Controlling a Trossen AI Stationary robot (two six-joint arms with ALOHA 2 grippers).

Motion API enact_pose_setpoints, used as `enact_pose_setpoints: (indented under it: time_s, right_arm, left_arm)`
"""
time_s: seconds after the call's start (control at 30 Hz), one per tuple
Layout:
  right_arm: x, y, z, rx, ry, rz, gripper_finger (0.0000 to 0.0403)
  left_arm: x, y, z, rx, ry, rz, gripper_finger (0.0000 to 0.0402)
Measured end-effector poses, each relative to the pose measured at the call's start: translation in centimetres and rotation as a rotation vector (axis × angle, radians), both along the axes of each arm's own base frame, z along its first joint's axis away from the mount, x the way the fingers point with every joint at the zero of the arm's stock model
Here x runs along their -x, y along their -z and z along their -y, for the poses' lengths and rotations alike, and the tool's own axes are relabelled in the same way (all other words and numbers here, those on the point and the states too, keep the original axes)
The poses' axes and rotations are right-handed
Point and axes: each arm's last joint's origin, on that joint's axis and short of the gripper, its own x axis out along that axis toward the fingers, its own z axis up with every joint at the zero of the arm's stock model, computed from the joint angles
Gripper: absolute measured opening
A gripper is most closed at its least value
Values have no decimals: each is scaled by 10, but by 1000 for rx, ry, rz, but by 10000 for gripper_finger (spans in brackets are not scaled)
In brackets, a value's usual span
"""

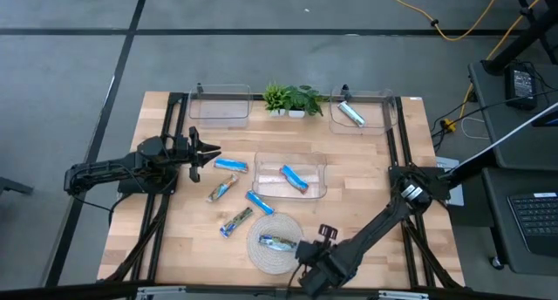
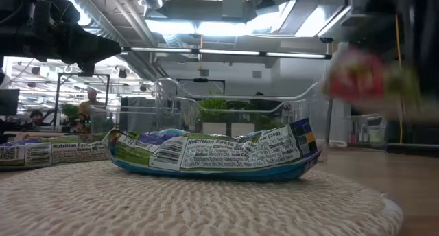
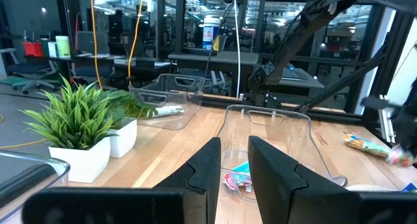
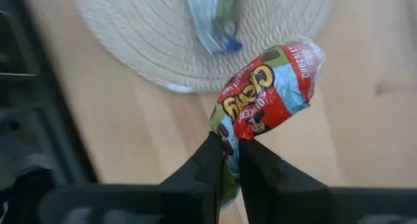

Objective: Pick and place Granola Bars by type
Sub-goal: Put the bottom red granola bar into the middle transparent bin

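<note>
Currently the right end effector (image 4: 231,146) grips a red-printed wrapped granola bar (image 4: 267,87) endwise, beside the round woven mat (image 4: 130,35) near the surface's front edge.

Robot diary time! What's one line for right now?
right gripper: shut on red bar, beside woven mat | left gripper: open, waiting above table's left

You've got bare table (image 1: 366,182) right of the middle bin (image 1: 290,175); bars (image 1: 228,188) crowd its left.
</note>
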Motion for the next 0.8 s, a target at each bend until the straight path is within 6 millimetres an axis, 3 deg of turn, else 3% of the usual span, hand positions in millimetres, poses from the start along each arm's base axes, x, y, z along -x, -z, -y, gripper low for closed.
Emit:
enact_pose_setpoints:
  time_s: [0.3, 0.6, 0.8]
  right_arm:
    - [2, -69, -15, 31, -67, 155, 39]
    - [9, -87, -12, 70, -95, 135, 39]
    - [-11, -110, 20, 64, -162, 88, 39]
  left_arm:
    - [0, 0, 0, 0, 0, 0, 72]
    - [0, 0, 0, 0, 0, 0, 72]
    - [0, 0, 0, 0, 0, 0, 72]
